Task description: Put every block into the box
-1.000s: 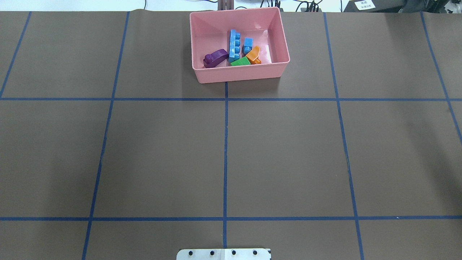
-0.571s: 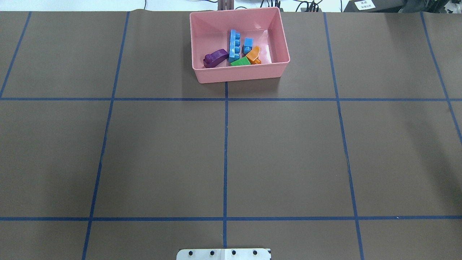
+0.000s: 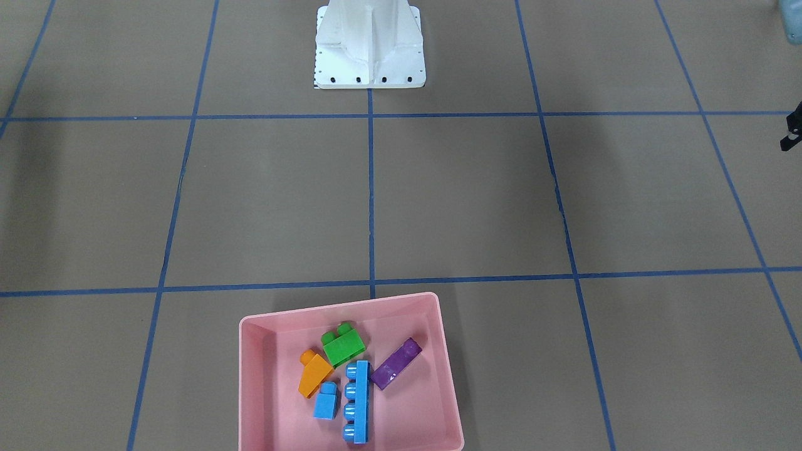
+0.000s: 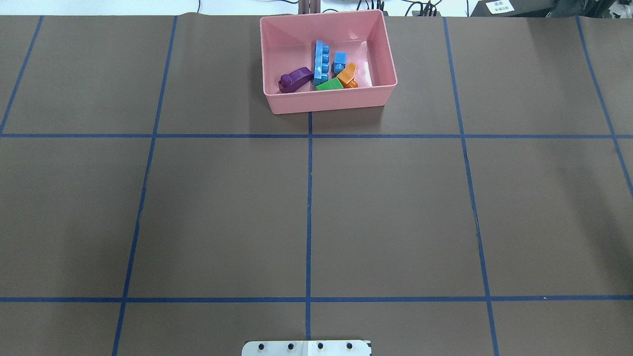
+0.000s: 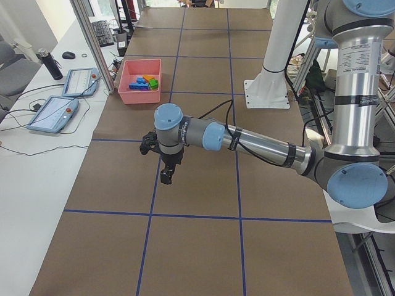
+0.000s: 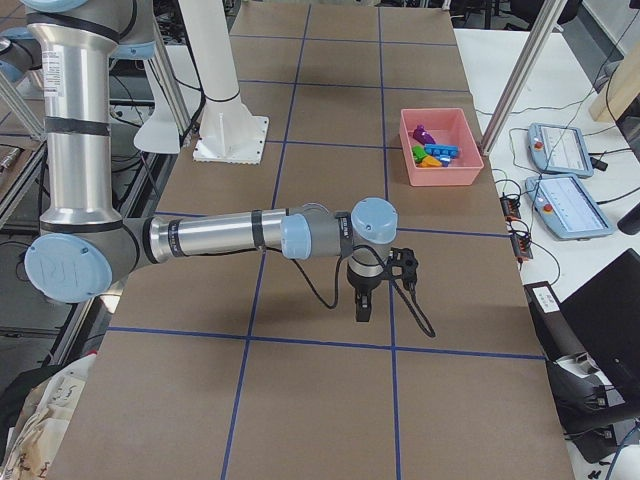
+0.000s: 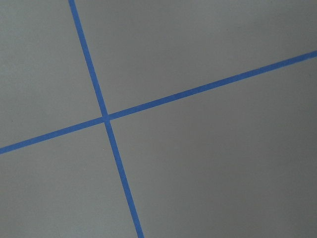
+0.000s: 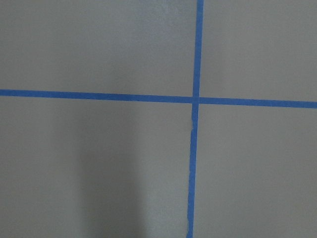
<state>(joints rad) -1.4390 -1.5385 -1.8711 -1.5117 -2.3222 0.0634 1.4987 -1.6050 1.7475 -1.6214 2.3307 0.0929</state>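
Observation:
The pink box (image 4: 326, 101) stands at the table's far middle and also shows in the front view (image 3: 250, 388). Inside it lie the purple block (image 4: 295, 79), the long light blue block (image 4: 321, 62), the small light blue block (image 4: 339, 62), the orange block (image 4: 348, 74) and the green block (image 4: 329, 85). My left gripper (image 5: 166, 176) hangs above the table, well away from the box; I cannot tell if it is open or shut. My right gripper (image 6: 362, 310) hangs above the table on the other side; I cannot tell its state either. Both wrist views show only table cover.
The brown table cover (image 4: 395, 212) carries a grid of blue tape lines. The white robot base (image 3: 369, 50) stands at the near edge. Teach pendants (image 5: 55, 114) lie on the white bench beyond the box, also in the right side view (image 6: 570, 205).

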